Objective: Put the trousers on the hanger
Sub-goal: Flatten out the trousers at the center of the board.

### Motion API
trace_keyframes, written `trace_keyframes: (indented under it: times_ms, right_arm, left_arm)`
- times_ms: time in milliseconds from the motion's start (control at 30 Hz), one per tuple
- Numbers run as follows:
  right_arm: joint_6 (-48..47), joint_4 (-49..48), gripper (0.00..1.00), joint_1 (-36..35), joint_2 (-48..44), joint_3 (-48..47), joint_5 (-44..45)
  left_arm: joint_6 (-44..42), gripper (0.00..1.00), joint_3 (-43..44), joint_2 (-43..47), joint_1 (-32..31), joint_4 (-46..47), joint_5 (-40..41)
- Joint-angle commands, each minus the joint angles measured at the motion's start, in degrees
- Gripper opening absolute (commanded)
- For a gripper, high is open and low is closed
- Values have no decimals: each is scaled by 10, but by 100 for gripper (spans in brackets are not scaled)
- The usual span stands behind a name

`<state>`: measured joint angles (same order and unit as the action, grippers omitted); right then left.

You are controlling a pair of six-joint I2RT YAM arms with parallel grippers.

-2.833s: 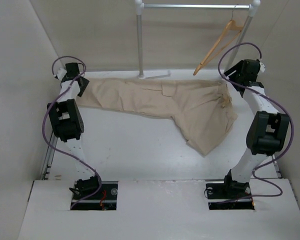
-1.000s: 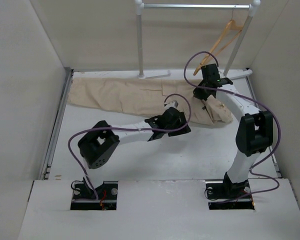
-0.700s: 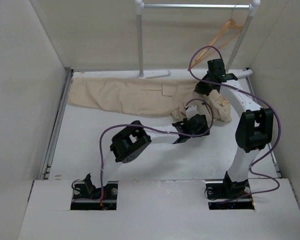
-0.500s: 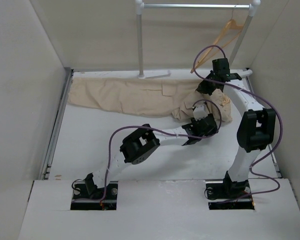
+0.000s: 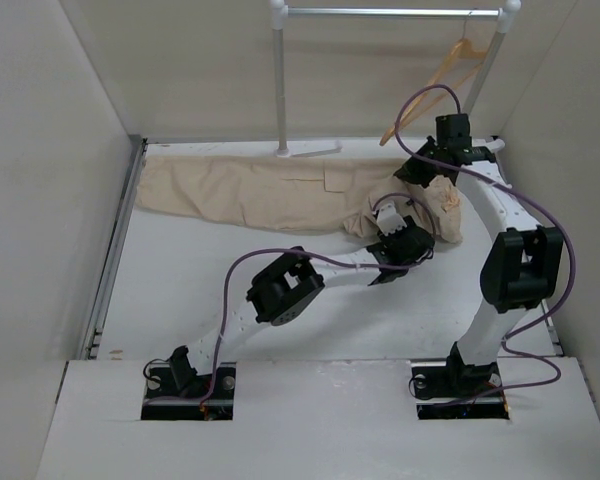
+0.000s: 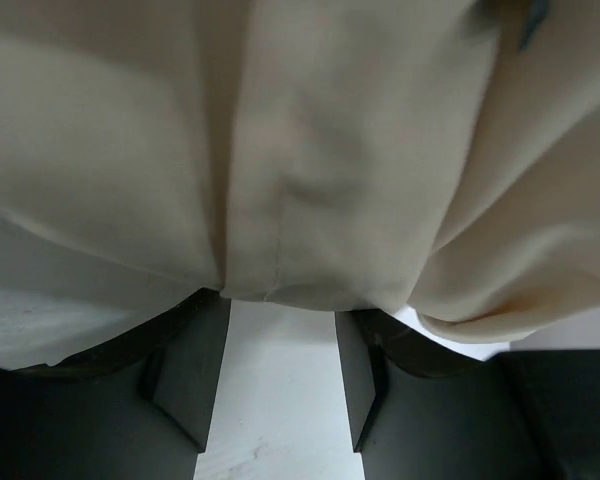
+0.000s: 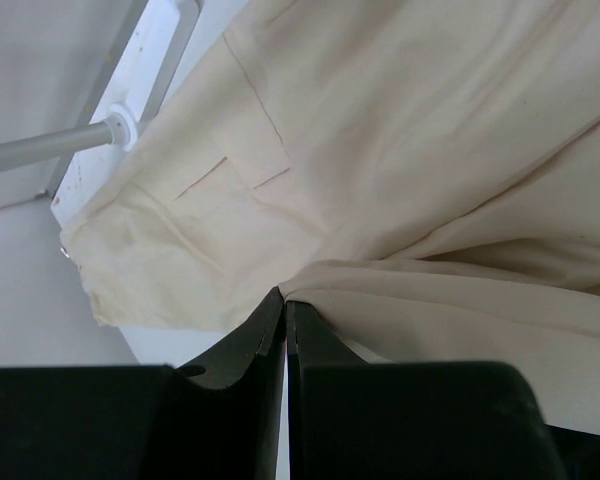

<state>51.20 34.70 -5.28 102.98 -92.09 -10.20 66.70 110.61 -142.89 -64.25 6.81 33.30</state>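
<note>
The beige cotton cargo trousers stretch toward 10 o'clock, but their waist, spread flat moments ago, is now bunched at 2 o'clock. The slim light-orange wooden hanger hangs untouched at 1 o'clock. Our right gripper is clamped on a waist fold. Our left gripper, swung over from 10 o'clock, stands parted at the cloth's edge, pinching nothing. We judge the lift is beginning.

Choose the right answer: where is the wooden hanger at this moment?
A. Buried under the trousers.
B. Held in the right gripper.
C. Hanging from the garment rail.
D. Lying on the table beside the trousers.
C: in the top view the hanger hangs by its hook from the bar of the garment rail, near the bar's right end.
</note>
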Motion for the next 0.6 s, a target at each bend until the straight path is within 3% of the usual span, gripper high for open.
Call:
trace_keyframes:
  times_ms: [0,400,500,567]
  right_arm:
    - [0,-31,9,6,-27,13,-14]
    - [10,-62,8,21,-43,53,-56]
    - [15,-69,8,23,-49,57,-66]
    - [17,-70,8,22,-52,59,-69]
  left_arm:
    - [21,43,-18,19,-11,51,19]
    - [20,47,110,-62,8,42,20]
    - [26,45,122,-75,13,42,19]
    - [25,38,140,-85,19,37,16]
